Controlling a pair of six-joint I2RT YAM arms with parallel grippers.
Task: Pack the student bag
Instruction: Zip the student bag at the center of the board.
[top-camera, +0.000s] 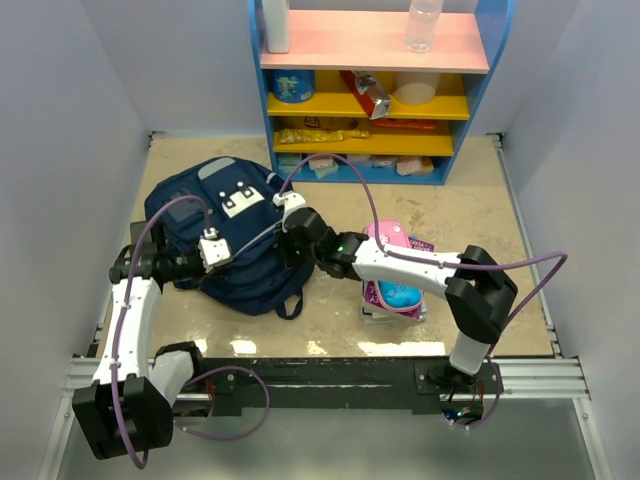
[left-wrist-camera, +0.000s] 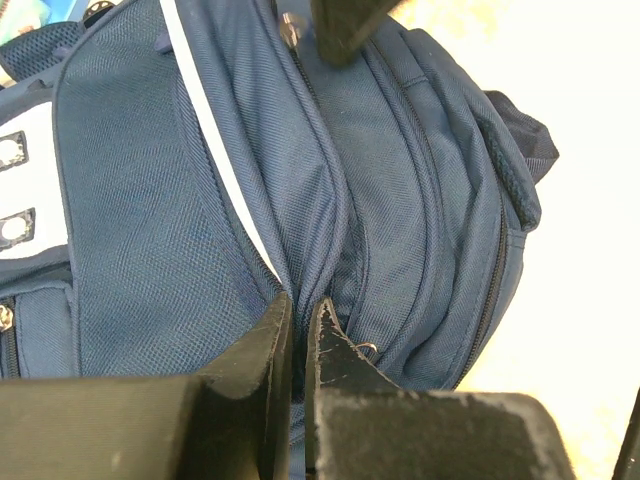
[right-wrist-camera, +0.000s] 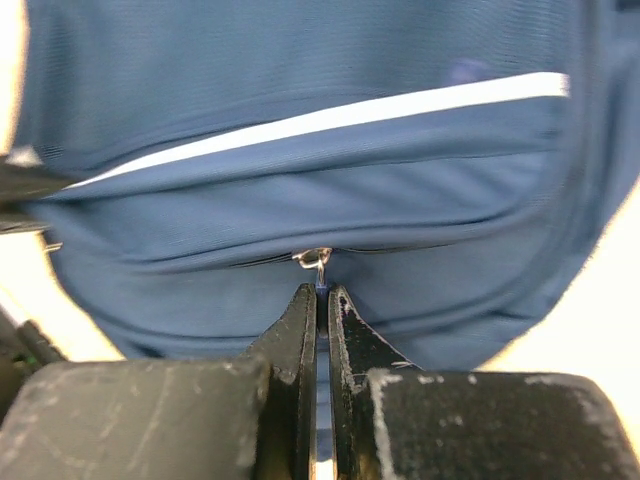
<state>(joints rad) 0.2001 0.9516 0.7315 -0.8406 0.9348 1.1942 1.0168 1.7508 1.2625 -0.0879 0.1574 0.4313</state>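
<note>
The navy student bag (top-camera: 235, 235) lies on the table left of centre, white logo patch up. My left gripper (top-camera: 205, 262) is shut on a fold of the bag's fabric at its near left side; in the left wrist view the jaws pinch the blue cloth (left-wrist-camera: 298, 310). My right gripper (top-camera: 292, 245) is at the bag's right side, shut on the blue zipper pull (right-wrist-camera: 321, 285) that hangs from a metal slider (right-wrist-camera: 313, 259). The zip line runs left from the slider. The bag fills the right wrist view (right-wrist-camera: 300, 150).
A pink pencil case (top-camera: 392, 240) lies on stacked books (top-camera: 395, 300) right of the bag, under my right arm. A blue, yellow and pink shelf (top-camera: 375, 90) with bottles, cans and packets stands at the back. Grey walls close in both sides.
</note>
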